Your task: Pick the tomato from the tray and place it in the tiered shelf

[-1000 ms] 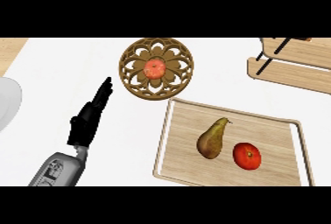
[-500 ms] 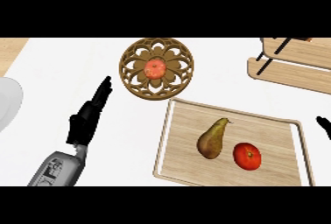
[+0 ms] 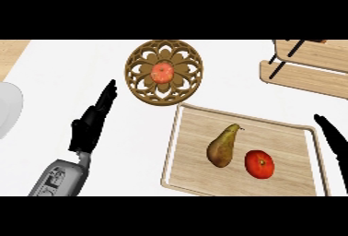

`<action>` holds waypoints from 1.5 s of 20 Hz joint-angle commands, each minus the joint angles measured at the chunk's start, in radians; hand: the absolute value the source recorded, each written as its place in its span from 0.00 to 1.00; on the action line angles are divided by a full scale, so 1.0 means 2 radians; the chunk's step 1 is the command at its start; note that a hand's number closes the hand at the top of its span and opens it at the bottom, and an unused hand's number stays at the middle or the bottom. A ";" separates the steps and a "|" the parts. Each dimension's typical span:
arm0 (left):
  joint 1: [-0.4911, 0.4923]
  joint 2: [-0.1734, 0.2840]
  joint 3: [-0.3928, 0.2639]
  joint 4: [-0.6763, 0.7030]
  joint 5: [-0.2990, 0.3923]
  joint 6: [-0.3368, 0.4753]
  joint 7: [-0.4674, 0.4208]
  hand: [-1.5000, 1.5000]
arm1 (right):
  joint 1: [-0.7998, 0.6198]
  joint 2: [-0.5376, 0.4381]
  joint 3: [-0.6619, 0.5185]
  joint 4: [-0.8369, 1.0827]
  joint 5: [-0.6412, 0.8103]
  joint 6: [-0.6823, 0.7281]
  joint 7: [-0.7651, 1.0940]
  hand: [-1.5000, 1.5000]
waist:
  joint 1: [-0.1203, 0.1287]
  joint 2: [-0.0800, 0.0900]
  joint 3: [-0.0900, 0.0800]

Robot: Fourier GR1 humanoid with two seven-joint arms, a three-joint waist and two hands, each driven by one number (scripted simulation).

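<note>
I see the tomato [image 3: 259, 163] lying in the lower right of the frame, on the wooden tray [image 3: 197, 122], just beside a pear [image 3: 222, 147] that sits to its left with its stem pointing toward the upper right. My right hand [image 3: 334, 140] shows at the right edge, just to the right of the tray's right rim, fingers straight and released, holding nothing. The tomato lies to the left of that hand and a little lower in the frame, near but apart from it. My left hand [image 3: 92, 120] rests in the left part of the frame, fingers straight and pointing up, also empty, and the pear stands between it and the tomato. So the right hand is plainly the nearer one, and I judge it the one to use.

The tomato looks roughly round, slightly taller than wide in this view, so I see no strong long axis to line up with. The tiered shelf [image 3: 306, 69] sits in the upper right corner, above the tray, on the same side as my right hand. A carved round wooden plate [image 3: 164, 72] holding a second small red fruit [image 3: 162, 72] lies at upper centre; I leave that alone.
</note>
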 commanded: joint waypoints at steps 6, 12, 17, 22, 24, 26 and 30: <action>0.026 0.004 0.006 -0.008 -0.005 -0.011 -0.011 0.50 | -0.026 0.075 0.047 0.012 0.079 0.033 0.131 0.00 | -0.008 -0.003 0.000; 0.004 -0.011 0.008 0.001 -0.007 -0.012 -0.002 0.50 | -0.046 0.128 0.049 0.069 0.092 0.054 0.128 0.00 | -0.007 -0.002 0.000; 0.012 -0.008 0.012 -0.015 -0.014 -0.007 0.011 0.50 | -0.045 0.140 0.038 0.080 0.083 0.087 0.121 0.00 | -0.008 -0.002 0.001; 0.009 -0.018 0.020 0.011 -0.015 -0.009 -0.011 0.50 | -0.045 0.180 0.062 0.104 0.123 0.097 0.132 0.00 | -0.010 -0.002 0.000; 0.042 0.002 0.025 -0.018 -0.008 -0.026 -0.015 0.50 | -0.033 0.185 0.041 0.121 0.116 0.093 0.104 0.00 | -0.007 -0.002 0.001; 0.025 -0.017 0.018 0.000 -0.023 -0.010 -0.017 0.50 | -0.022 0.195 0.048 0.122 0.135 0.097 0.100 0.00 | -0.011 -0.002 0.001; 0.010 -0.022 0.018 -0.017 -0.028 -0.008 0.012 0.50 | -0.039 0.214 0.019 0.150 0.126 0.131 0.084 0.00 | -0.009 -0.002 0.001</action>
